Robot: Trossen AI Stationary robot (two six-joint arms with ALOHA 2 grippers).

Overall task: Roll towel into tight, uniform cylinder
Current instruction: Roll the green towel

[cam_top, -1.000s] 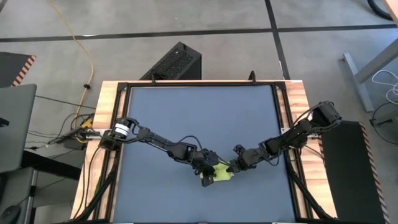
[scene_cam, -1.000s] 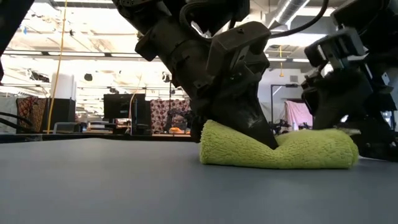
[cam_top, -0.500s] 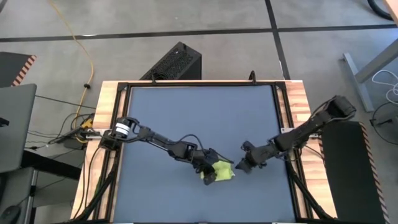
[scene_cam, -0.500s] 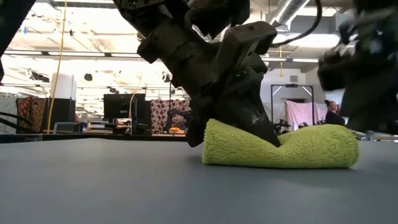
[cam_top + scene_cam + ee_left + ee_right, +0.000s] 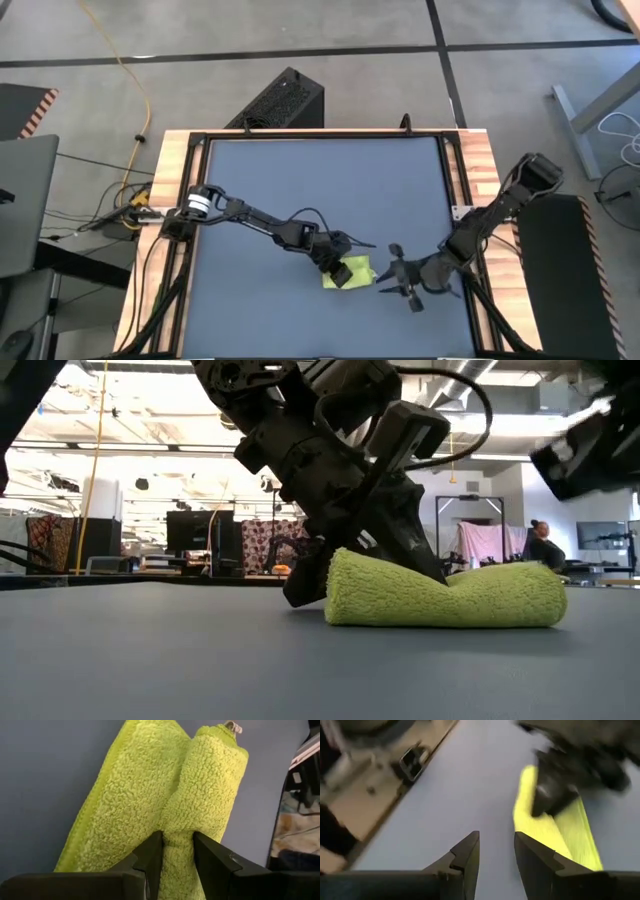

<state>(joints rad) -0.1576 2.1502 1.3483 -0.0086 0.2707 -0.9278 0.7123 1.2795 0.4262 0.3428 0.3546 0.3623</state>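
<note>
Left gripper [image 5: 177, 851] pinching towel [image 5: 165, 800] fold; right gripper [image 5: 496, 851] empty, jaws apart, nearby; best kept pinched, rolled evenly across mat [image 5: 320, 190].

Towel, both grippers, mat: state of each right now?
towel: partly rolled, lying on the mat, pinched near the middle
left gripper: shut on the towel, a fold between its fingers
right gripper: open, empty, beside the towel, not touching
mat: flat on the table
</note>
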